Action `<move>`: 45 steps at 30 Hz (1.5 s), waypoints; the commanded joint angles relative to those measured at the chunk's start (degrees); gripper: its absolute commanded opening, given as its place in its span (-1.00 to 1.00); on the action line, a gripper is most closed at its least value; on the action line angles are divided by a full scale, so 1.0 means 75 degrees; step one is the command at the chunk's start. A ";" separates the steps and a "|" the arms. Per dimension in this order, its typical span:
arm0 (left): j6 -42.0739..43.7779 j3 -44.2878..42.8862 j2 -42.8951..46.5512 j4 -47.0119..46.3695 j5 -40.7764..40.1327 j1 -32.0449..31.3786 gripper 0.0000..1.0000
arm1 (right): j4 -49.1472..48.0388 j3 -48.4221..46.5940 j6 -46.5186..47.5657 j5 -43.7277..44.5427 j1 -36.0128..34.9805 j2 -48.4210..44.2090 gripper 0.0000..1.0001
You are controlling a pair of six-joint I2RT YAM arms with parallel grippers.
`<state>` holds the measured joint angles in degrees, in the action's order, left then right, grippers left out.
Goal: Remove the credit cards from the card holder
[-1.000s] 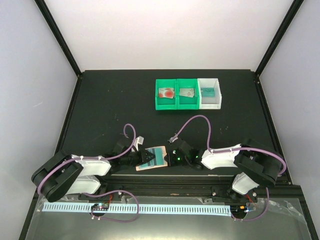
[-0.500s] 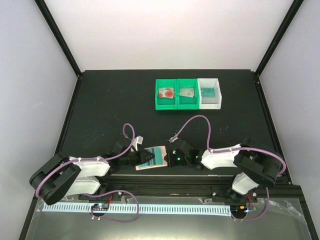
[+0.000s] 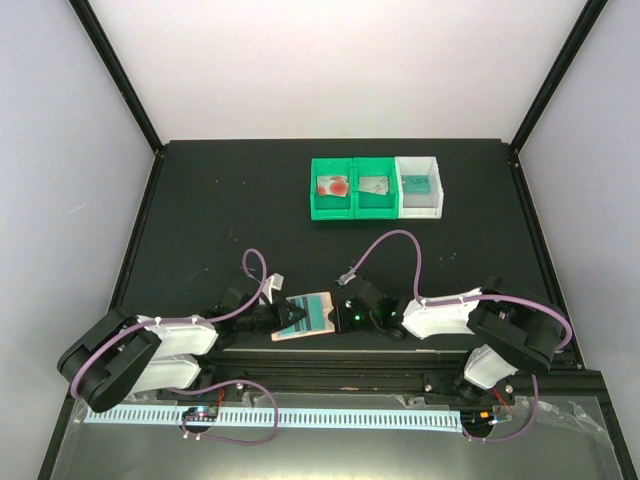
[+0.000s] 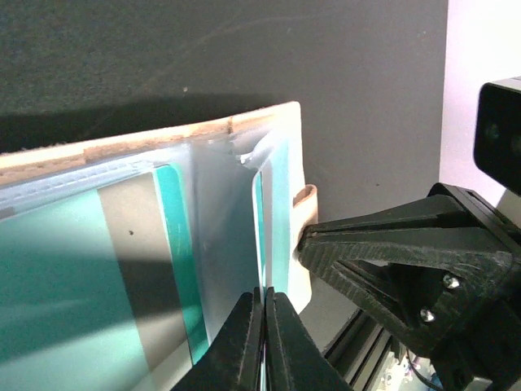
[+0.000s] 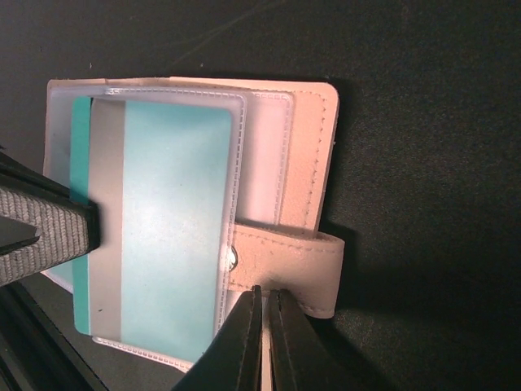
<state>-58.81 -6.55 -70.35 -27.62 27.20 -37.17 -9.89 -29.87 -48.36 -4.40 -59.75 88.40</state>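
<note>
Left arm is easing back | card holder (image 5: 309, 147) is lying open at the bench's (image 3: 200, 220) near edge | left jaws are pinching the teal card's (image 5: 171, 212) edge | right jaws are clamping the tab (image 5: 285, 273) | extracting; next is calling for a straight leftward pull

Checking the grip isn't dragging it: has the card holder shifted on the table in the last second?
No. The card holder lies at the same spot along the near edge of the table as before; no visible shift.
</note>
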 commanded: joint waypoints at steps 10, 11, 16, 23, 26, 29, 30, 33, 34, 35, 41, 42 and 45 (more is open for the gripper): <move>0.0424 -0.0006 0.0469 0.0522 0.0017 0.0245 -0.97 | 0.1044 0.0127 0.0052 0.0318 -0.0061 0.0309 -0.84; 0.0441 -0.0006 0.0483 0.0601 -0.0001 0.0264 -0.97 | 0.1049 0.0127 0.0050 0.0318 -0.0061 0.0312 -0.84; 0.0469 -0.0006 0.0708 0.0830 0.0009 0.0333 -0.93 | 0.1066 0.0104 0.0067 0.0317 -0.0059 0.0283 -0.84; 0.0610 -0.0007 0.0817 0.0911 0.0052 0.0363 -0.97 | 0.1143 0.0034 0.0105 0.0354 -0.0061 0.0202 -0.84; 0.0632 -0.0045 0.0780 0.0958 0.0042 0.0376 -0.79 | 0.1132 0.0039 0.0109 0.0353 -0.0060 0.0204 -0.84; 0.0662 -0.0036 0.0746 0.0919 0.0083 0.0383 -0.96 | 0.1131 0.0045 0.0110 0.0353 -0.0058 0.0208 -0.84; 0.0668 -0.0024 0.0739 0.0873 0.0106 0.0375 -0.97 | 0.1125 0.0045 0.0113 0.0343 -0.0061 0.0213 -0.84; 0.0618 0.0008 0.0767 0.0902 0.0022 0.0387 -0.97 | 0.1142 0.0033 0.0116 0.0341 -0.0056 0.0176 -0.84; 0.0611 0.0025 0.0779 0.0903 0.0014 0.0394 -0.97 | 0.1143 0.0033 0.0115 0.0341 -0.0061 0.0169 -0.84; 0.0610 0.0029 0.0807 0.0902 0.0010 0.0403 -0.97 | 0.1153 0.0024 0.0128 0.0350 -0.0061 0.0158 -0.84; 0.0694 -0.0086 0.1302 0.1599 -0.0198 0.0518 -0.97 | 0.1188 0.0045 0.0103 0.0411 -0.0061 0.0119 -0.84; 0.0720 -0.0098 0.1447 0.1742 -0.0257 0.0534 -0.97 | 0.1190 0.0045 0.0101 0.0417 -0.0058 0.0112 -0.84; 0.0618 -0.0100 0.1912 0.2131 -0.0352 0.0557 -0.97 | 0.1199 0.0059 0.0085 0.0445 -0.0048 0.0097 -0.84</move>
<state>-54.65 -6.46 -59.96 -16.10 26.94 -33.69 -8.12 -30.74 -48.34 -3.79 -59.81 88.33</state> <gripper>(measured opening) 0.020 0.079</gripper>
